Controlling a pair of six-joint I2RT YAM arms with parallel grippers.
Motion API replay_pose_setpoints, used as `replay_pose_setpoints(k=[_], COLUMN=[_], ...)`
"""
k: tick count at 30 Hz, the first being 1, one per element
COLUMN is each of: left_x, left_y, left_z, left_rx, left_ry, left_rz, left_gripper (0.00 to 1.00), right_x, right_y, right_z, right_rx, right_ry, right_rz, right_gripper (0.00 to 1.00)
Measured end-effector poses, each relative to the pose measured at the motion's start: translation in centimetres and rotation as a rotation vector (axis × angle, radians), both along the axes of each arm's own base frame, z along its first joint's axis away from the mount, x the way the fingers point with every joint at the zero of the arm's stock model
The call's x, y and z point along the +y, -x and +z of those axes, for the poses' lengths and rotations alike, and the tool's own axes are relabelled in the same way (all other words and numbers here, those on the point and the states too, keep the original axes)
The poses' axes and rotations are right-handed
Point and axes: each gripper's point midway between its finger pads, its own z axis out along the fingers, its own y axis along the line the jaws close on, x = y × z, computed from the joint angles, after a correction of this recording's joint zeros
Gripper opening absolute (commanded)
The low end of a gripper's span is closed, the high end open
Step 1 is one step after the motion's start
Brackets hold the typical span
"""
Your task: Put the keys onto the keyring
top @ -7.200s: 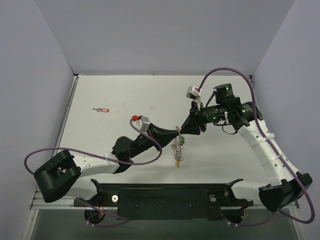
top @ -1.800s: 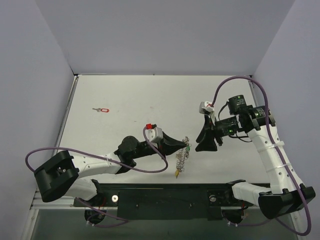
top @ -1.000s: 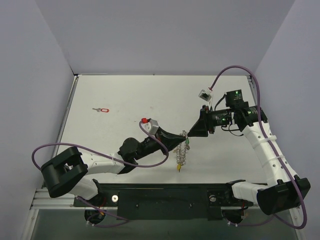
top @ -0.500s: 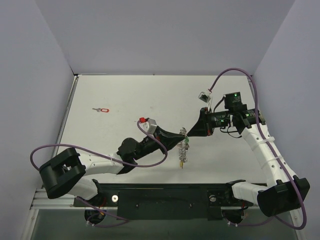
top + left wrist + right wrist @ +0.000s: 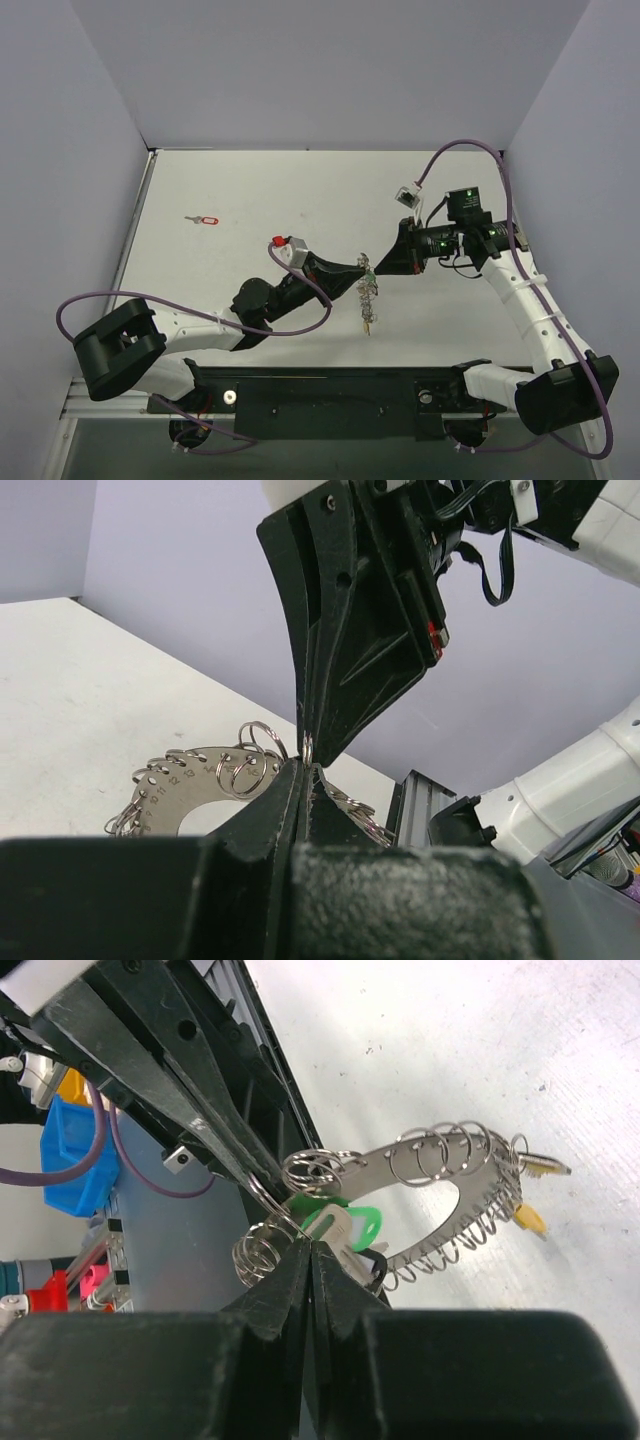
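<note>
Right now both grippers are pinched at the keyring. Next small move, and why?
Probably opening the right gripper to let go of the keyring while the left gripper holds it: both are shut at one spot on its rim, the key's head beside them.

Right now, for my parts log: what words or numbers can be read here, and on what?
keyring: tiny numbers stamped beside its holes, 10, 11, 12 and 13 among them.
green key: white label on its head, no writing visible.
Nothing else shows readable text.
</note>
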Motion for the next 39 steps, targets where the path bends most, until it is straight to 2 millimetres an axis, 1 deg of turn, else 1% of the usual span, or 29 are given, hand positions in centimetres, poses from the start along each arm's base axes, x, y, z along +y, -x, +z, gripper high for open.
replay_pose_setpoints(k=[6, 7, 8, 9, 10, 11, 12, 14, 16, 18, 20, 27, 30, 39], left_x=[0.0, 0.0, 0.0, 0.0, 0.0, 0.0, 0.0, 0.0, 0.0, -0.1, -0.1, -0.3, -0.4, -0.5], left_y=[-0.1, -0.1, -0.1, -0.1, -0.1, -0.1, 0.0, 0.1, 0.2, 0.4, 0.6, 1.0, 1.2, 1.3], left_z=[0.0, 0.0, 0.0, 0.0, 0.0, 0.0, 0.0, 0.0, 0.0, 0.0, -0.1, -0.2, -0.3, -0.6], left_rx=[0.001, 0.001, 0.001, 0.001, 0.001, 0.001, -0.001, -0.005, -0.008, -0.012, -0.015, -0.009, 0.001, 0.009], left_ry=[0.002, 0.002, 0.001, 0.002, 0.001, 0.001, 0.001, -0.002, -0.004, -0.007, -0.009, -0.011, -0.011, -0.016], left_rz=[0.005, 0.005, 0.005, 0.006, 0.006, 0.004, 0.001, -0.008, -0.019, -0.034, -0.048, -0.077, -0.087, -0.101], left_gripper=[0.00, 0.00, 0.00, 0.00, 0.00, 0.00, 0.00, 0.00, 0.00, 0.00, 0.00, 0.00, 0.00, 0.00], right_x=[0.3, 0.3, 0.3, 0.4, 0.3, 0.2, 0.0, -0.4, -0.8, -1.0, -1.0, -0.1, 0.0, 0.5], right_y=[0.6, 0.6, 0.6, 0.6, 0.6, 0.5, 0.4, 0.1, 0.0, 0.0, 0.4, 2.6, 2.6, 2.7], right_z=[-1.6, -1.6, -1.6, -1.6, -1.6, -1.5, -1.4, -0.7, 0.3, 1.3, 1.7, 0.6, 0.3, 0.4], right_rx=[0.035, 0.037, 0.034, 0.032, 0.033, 0.030, 0.022, -0.008, -0.056, -0.113, -0.142, -0.149, -0.152, -0.164], right_ry=[0.022, 0.022, 0.021, 0.020, 0.019, 0.021, 0.023, 0.028, 0.031, 0.033, 0.033, 0.061, 0.074, 0.088], right_rz=[0.008, 0.009, 0.009, 0.010, 0.009, 0.006, 0.005, 0.003, 0.012, 0.035, 0.065, 0.200, 0.226, 0.282], right_gripper=[0.00, 0.04, 0.11, 0.15, 0.23, 0.25, 0.31, 0.37, 0.40, 0.41, 0.40, 0.35, 0.34, 0.31])
